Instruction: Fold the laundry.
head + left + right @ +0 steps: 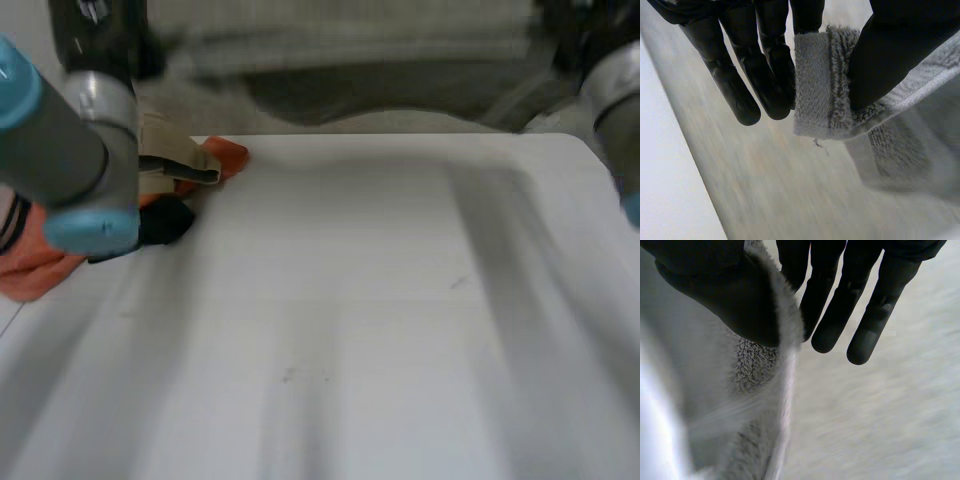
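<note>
Orange cloth [40,265] lies heaped with beige and black pieces at the table's [350,300] ten o'clock, probably waiting its turn. The left hand [771,75] pinches a corner of the grey towel [815,85] between thumb and fingers. Toward three o'clock, the right hand [715,290] pinches another edge likewise. The towel seems stretched between them, ready for spreading flat.

The towel [812,85] at the left hand [765,75]'s thumb is fluffy terry cloth with a flat-woven band. The hand is smooth, faintly glossy plastic, and the worktop [380,300] is smooth and matt.
</note>
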### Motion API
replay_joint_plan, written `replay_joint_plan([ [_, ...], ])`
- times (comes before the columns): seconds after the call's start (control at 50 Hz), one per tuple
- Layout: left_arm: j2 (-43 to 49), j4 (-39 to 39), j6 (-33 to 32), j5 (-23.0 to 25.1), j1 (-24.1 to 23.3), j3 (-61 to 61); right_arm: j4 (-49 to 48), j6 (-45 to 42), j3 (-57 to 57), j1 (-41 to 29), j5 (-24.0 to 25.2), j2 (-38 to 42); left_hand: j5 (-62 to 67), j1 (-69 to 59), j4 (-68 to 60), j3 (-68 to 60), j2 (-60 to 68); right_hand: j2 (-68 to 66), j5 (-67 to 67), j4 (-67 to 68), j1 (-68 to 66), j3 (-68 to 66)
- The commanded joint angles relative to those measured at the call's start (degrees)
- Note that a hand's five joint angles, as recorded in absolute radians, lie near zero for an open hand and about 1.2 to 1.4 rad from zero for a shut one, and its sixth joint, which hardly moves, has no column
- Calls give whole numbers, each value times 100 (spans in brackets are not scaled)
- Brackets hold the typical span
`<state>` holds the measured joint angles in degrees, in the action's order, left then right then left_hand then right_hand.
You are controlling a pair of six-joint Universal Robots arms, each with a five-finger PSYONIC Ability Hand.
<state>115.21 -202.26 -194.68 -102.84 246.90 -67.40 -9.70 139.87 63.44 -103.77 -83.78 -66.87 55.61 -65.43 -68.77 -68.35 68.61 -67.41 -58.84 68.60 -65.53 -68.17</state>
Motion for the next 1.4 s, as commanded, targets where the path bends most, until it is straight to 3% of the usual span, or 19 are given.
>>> replay_joint_plan([
  [0.02,229,477,-26,27,-45,-1318,548,-65,1415,6,283,287,1439,-1457,-1123,-1165,1139,-1259,-1116,1140,-1447,-1183],
  [0.1,712,556,-69,-17,-54,-1662,302,-310,1960,-38,292,797,1439,-1457,-1123,-1165,1139,-1259,-1116,1140,-1447,-1183],
  [0.2,862,766,-219,-8,-54,-1820,109,-513,2365,-21,283,868,1439,-1457,-1123,-1165,1139,-1259,-1116,1140,-1447,-1183],
  [0.28,600,942,-272,27,-37,-2075,-93,-408,2655,-12,274,851,-3812,3794,4128,4086,-4112,-1259,-1116,1140,-1447,-1183],
  [0.36,72,899,-351,71,-72,-2330,-111,-303,2761,15,257,833,-4782,4763,5097,5056,-5082,-1259,-1116,1140,-1447,-1183],
  [0.42,-341,785,-474,413,34,-2549,-111,-241,2831,15,257,825,-4732,4714,5048,5006,-5032,-1259,-1116,1140,-1447,-1183],
  [0.5,-675,740,-1061,1317,376,-3120,-137,-39,2972,15,274,711,-4179,4160,4494,4453,-4479,-1259,-1116,1140,-1447,-1183],
  [0.52,-754,749,-1472,1754,516,-3391,-138,-13,2972,15,274,701,-3894,3876,4210,4168,-4194,-1259,-1116,1140,-1447,-1183],
  [0.6,-974,784,-2588,2582,833,-4042,-129,58,2998,15,266,701,-2920,2902,3236,3194,-3221,-1259,-1116,1140,-1447,-1183],
  [0.64,-1027,802,-2916,2751,973,-4254,-129,67,2998,15,266,701,-2698,2679,3013,2972,-2998,-1259,-1116,1140,-1447,-1183],
  [0.72,-1027,802,-3225,2796,1115,-4650,-129,67,3007,23,266,701,-2714,2695,3029,2988,-3014,-1259,-1116,1140,-1447,-1183],
  [0.94,-580,222,-2786,2857,1132,-4466,-146,67,3104,6,274,701,-2697,2678,3013,2971,-2997,-1259,-1116,1140,-1447,-1183],
  [1.28,133,213,-2750,2840,1097,-4009,-164,67,3192,-12,283,701,-2663,2645,2979,2937,-2963,-1259,-1116,1140,-1447,-1183],
  [1.4,379,143,-2733,2840,1080,-3667,-164,67,3192,-29,283,701,-1235,1216,1550,1509,-1535,-1259,-1116,1140,-1447,-1183],
])
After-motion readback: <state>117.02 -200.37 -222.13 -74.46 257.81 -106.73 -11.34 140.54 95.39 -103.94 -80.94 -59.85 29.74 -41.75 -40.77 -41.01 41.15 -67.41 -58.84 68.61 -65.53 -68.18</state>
